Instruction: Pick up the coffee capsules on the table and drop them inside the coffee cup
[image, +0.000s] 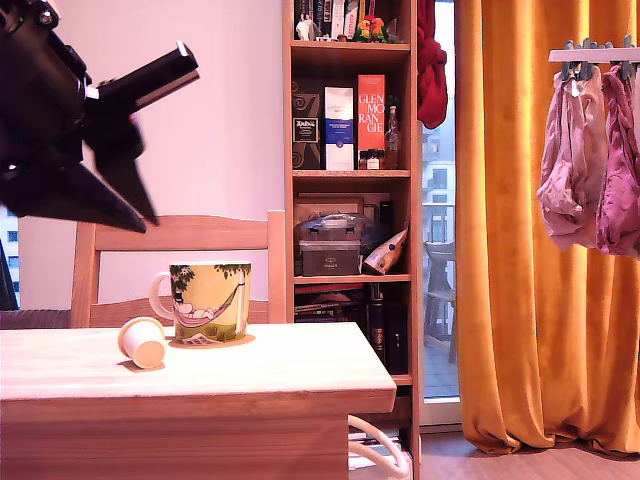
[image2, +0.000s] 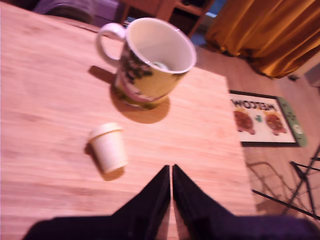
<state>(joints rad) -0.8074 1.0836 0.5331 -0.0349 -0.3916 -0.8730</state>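
A cream-beige coffee capsule (image: 143, 342) lies on its side on the light wooden table (image: 290, 378), just to the exterior view's left of the coffee cup (image: 210, 300). The cup is a large mug with a yellow-green print and a white handle, and it stands upright. In the wrist view the capsule (image2: 108, 147) lies between the mug (image2: 152, 60) and my gripper (image2: 171, 172). A small pale shape shows inside the mug; I cannot tell what it is. My black gripper (image: 148, 212) hangs well above the table at the exterior view's left, shut with nothing in it.
A slatted wooden chair (image: 180, 235) stands behind the table. A bookshelf (image: 350, 150) rises at the back and an orange curtain (image: 530, 220) hangs at the exterior view's right. A welcome mat (image2: 260, 117) lies on the floor past the table's edge (image2: 235, 150).
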